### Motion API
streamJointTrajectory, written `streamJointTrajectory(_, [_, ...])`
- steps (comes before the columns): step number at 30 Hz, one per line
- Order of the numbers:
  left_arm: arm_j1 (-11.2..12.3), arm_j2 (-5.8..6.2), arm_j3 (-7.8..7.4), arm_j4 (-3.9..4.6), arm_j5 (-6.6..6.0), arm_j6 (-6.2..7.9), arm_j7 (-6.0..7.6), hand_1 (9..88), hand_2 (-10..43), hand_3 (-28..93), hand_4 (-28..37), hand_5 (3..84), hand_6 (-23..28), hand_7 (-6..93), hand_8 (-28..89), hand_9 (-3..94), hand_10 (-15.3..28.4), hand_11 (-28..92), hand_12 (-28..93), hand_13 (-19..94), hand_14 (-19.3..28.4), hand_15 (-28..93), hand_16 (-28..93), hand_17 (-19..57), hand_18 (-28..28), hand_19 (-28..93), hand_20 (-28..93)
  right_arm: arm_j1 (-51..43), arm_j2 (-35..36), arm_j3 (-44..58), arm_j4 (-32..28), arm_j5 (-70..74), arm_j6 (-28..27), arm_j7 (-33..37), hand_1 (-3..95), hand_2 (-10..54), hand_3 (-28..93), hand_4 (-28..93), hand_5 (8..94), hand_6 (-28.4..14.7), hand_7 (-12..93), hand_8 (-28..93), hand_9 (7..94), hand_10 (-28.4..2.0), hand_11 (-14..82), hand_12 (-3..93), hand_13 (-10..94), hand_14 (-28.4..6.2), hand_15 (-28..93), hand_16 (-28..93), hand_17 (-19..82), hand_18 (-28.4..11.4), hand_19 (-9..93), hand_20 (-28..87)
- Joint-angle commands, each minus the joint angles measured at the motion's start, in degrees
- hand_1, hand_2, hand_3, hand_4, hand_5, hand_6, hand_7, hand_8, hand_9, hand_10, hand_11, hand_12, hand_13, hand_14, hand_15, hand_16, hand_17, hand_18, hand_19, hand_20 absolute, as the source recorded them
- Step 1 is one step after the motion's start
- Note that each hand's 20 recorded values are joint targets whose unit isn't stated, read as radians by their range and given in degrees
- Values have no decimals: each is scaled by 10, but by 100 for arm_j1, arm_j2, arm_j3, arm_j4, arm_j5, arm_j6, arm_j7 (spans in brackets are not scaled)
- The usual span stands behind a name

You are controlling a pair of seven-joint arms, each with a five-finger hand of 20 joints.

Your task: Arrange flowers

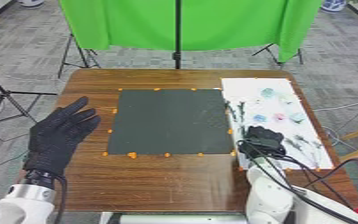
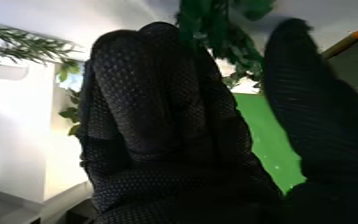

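Flowers (image 1: 278, 117) are spread right of the mat (image 1: 168, 122), seemingly all unarranged; left hand (image 1: 55, 135) is unclenched, right hand (image 1: 262, 139) is closing.

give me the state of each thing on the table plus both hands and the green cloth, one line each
Left hand: open, fingers straight
Right hand: closing, at the white sheet
Dark mat: flat
White sheet: spread flat
Pink flower: lying on the sheet
Blue flower: lying on the sheet
Dark sprigs: lying on the sheet
Green cloth: hanging
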Motion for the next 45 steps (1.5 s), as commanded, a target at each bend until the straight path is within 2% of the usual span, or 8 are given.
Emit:
streamJointTrajectory(1, [74,49,-10,20,-43,35,83,215,75,782,-228,412,118,126,-86,339,227,316,111,230,284,546,-110,-102,271,593,65,-201,-81,-314,464,258,12,-95,536,-95,680,-278,782,-33,296,31,785,-124,416,305,774,-83,676,156,343,-233,932,-12])
streamJointTrajectory(3, [98,47,-3,7,-50,60,115,214,75,784,-228,411,119,128,-85,338,228,319,111,229,284,548,-110,-103,272,595,65,-236,-82,-253,472,282,1,-67,555,-95,681,-281,810,-27,290,50,812,-116,416,330,797,-74,681,170,352,-228,932,0])
streamJointTrajectory(10, [164,-102,-88,-76,14,70,-136,214,75,784,-230,410,119,130,-86,338,228,319,109,229,284,551,-111,-104,271,596,62,-547,20,39,280,-133,476,186,568,-95,713,-282,833,-40,273,138,828,-115,451,341,825,-67,712,187,378,-237,932,79])
streamJointTrajectory(18, [162,-144,-126,-144,66,72,-219,213,75,784,-229,410,119,131,-87,338,227,321,110,230,284,552,-113,-104,271,597,59,-659,136,355,-191,-572,953,353,560,-95,747,-282,845,-50,260,173,829,-116,480,339,833,-67,732,192,390,-243,932,122])
streamJointTrajectory(31, [140,14,-228,-301,130,184,-277,213,75,784,-231,410,121,130,-87,338,228,321,109,230,284,554,-115,-105,272,599,56,687,-140,0,-699,-415,1315,-85,556,-95,755,-273,858,-56,244,183,835,-114,491,333,840,-65,741,192,399,-247,932,155])
streamJointTrajectory(36, [93,120,-278,-356,146,233,-327,217,76,779,-231,412,120,128,-87,340,228,318,108,234,284,549,-116,-101,271,598,54,1583,-813,-418,-170,369,1398,-691,555,-95,755,-270,860,-55,241,185,837,-113,490,333,844,-64,741,192,407,-247,932,164])
streamJointTrajectory(38, [86,144,-316,-387,145,265,-338,218,76,778,-230,412,120,126,-85,342,228,315,108,234,284,547,-114,-99,271,598,54,1717,-1268,-329,90,746,1019,-1033,554,-95,754,-270,861,-55,240,183,839,-113,490,332,846,-64,740,191,408,-247,932,167])
streamJointTrajectory(45, [-250,370,-276,-357,142,227,-353,217,77,777,-228,413,120,125,-84,343,228,316,111,235,284,547,-110,-98,273,602,56,2644,-2399,-1024,1035,1664,1072,-1338,553,-95,753,-269,862,-50,242,179,841,-110,490,326,849,-63,739,190,412,-245,932,173])
